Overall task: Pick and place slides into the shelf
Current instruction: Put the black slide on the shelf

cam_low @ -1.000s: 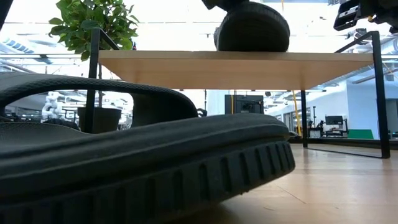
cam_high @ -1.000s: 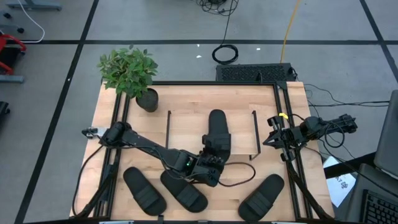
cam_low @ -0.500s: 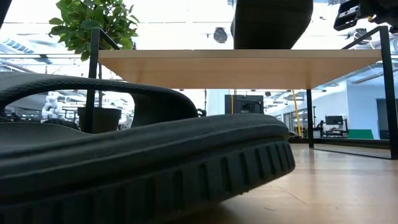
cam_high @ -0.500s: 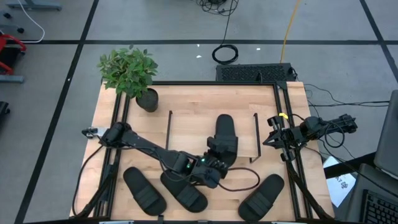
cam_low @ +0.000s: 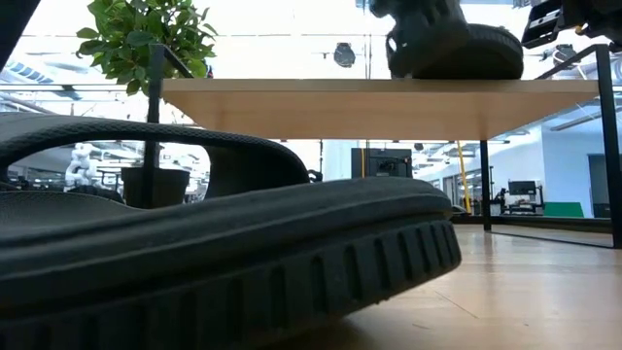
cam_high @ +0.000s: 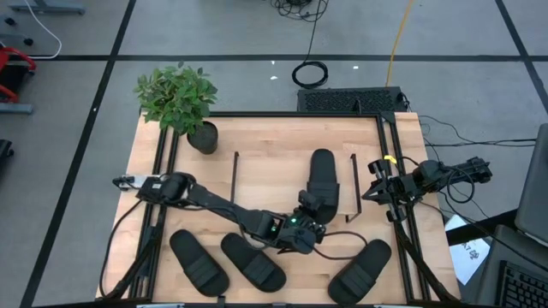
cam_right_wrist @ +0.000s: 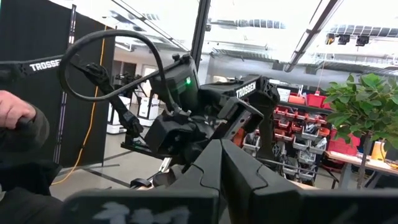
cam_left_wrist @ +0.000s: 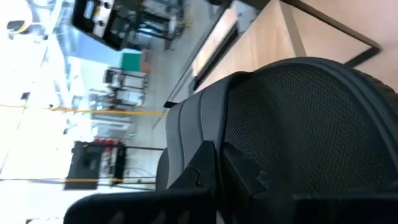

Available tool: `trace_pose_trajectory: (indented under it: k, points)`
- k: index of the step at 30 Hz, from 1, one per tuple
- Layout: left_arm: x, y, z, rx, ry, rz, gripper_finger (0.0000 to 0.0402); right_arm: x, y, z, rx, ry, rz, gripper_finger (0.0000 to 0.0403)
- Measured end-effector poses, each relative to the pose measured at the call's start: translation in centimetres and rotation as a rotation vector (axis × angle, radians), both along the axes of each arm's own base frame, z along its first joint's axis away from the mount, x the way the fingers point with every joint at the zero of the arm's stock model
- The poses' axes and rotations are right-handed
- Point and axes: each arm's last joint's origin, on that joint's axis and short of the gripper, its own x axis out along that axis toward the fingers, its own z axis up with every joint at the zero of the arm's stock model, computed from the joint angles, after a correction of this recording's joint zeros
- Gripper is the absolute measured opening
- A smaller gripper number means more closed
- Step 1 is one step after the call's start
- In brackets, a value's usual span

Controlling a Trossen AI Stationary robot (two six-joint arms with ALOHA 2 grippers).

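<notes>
A black open-toe slide sandal with a wide textured strap (cam_high: 322, 175) lies on the right part of the low light-wood shelf with thin black side frames (cam_high: 265, 175), pointing near. The left gripper (cam_high: 310, 208) (arm stretched diagonally across the table) has its fingers clamped on the sandal's near end. 3 matching black slides (cam_high: 252, 261) lie along the near table edge. The right gripper (cam_high: 374, 192) waits at the right edge, fingers together.

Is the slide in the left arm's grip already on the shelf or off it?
On it: the slide lies on the shelf near its right end, sole on the board in the low view, left end effector shut on its toe end.
</notes>
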Motion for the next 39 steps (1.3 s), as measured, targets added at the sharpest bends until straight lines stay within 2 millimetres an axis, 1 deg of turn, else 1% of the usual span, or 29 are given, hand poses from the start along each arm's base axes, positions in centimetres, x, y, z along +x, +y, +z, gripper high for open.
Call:
trace_pose_trajectory:
  k: [2,9,13,16,20,23,27,34,39]
  points:
    - [0.3,0.0,-0.3,0.008,-0.013,0.007,0.0001,0.0,0.0,0.0,0.000,0.000,0.000,0.0000]
    - [0.3,-0.5,-0.2,0.024,-0.032,0.010,0.0001,0.0,0.0,0.0,-0.001,-0.003,-0.001,0.0000]
    - [0.2,-0.5,-0.3,0.000,-0.047,0.017,0.0003,0.0,0.0,0.0,-0.001,-0.003,-0.001,0.0000]
    - [0.2,-0.5,-0.3,-0.027,-0.066,0.026,0.0012,0.0,0.0,0.0,0.000,-0.003,-0.001,0.0000]
    - [0.2,-0.7,-0.3,-0.013,-0.055,0.017,0.0032,0.0,0.0,0.0,0.011,0.002,0.003,0.0000]
    - [0.1,-1.0,-0.3,-0.019,-0.060,0.013,0.0054,0.0,0.0,0.0,0.020,0.005,0.006,0.0000]
    - [0.1,-1.1,-0.3,-0.032,-0.066,0.010,0.0094,0.0,0.0,0.0,0.019,0.005,0.008,0.0000]
    - [0.0,-1.4,-0.1,0.000,-0.068,0.015,0.0190,0.0,0.0,0.0,0.018,0.008,0.009,0.0000]
    - [-0.3,-2.8,0.7,0.085,-0.103,0.036,0.0250,0.0,0.0,0.0,0.016,0.012,0.009,0.0000]
